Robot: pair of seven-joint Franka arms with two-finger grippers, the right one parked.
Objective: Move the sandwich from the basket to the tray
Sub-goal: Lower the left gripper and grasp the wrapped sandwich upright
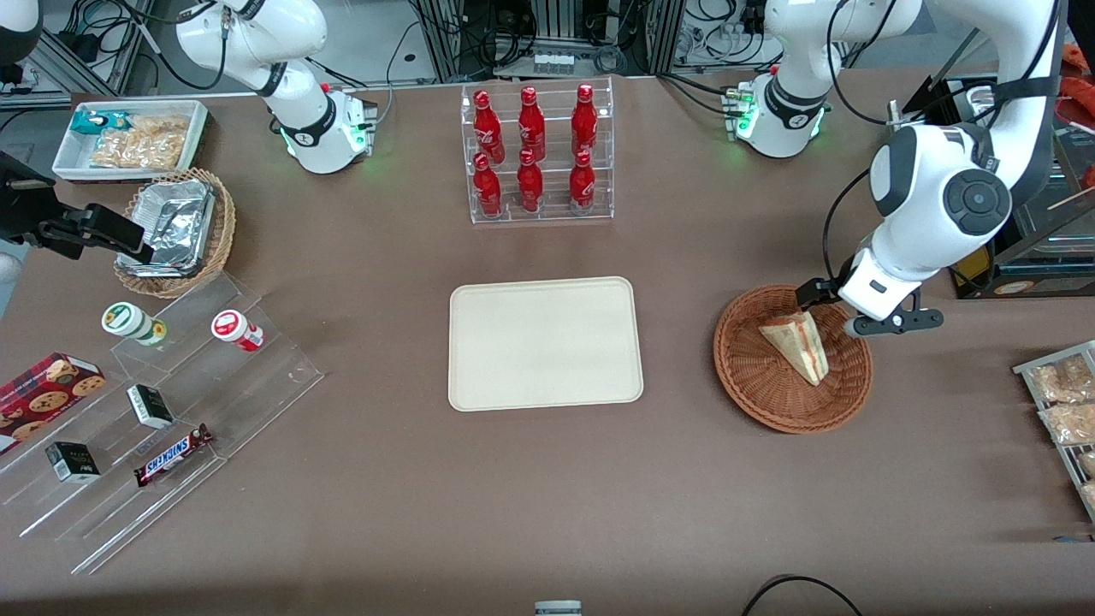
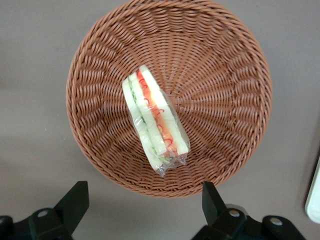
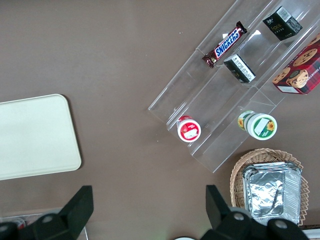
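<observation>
The sandwich (image 1: 800,342), a white-bread wedge in clear wrap with red and green filling on its edge, lies in the reddish-brown wicker basket (image 1: 770,406) toward the working arm's end of the table. In the left wrist view the sandwich (image 2: 155,120) lies near the middle of the basket (image 2: 225,75). My left gripper (image 1: 855,308) hangs open and empty above the basket's rim, a little farther from the front camera than the sandwich; in its own view the gripper (image 2: 143,200) has its black fingers (image 2: 75,200) wide apart. The cream tray (image 1: 545,342) lies bare at the table's middle.
A clear rack of red bottles (image 1: 535,154) stands farther from the front camera than the tray. A stepped acrylic shelf with snacks (image 1: 171,385), a tan basket with a foil container (image 1: 175,231) and a white bin (image 1: 128,137) lie toward the parked arm's end. Snack packets (image 1: 1065,402) lie in a clear rack at the front view's right edge.
</observation>
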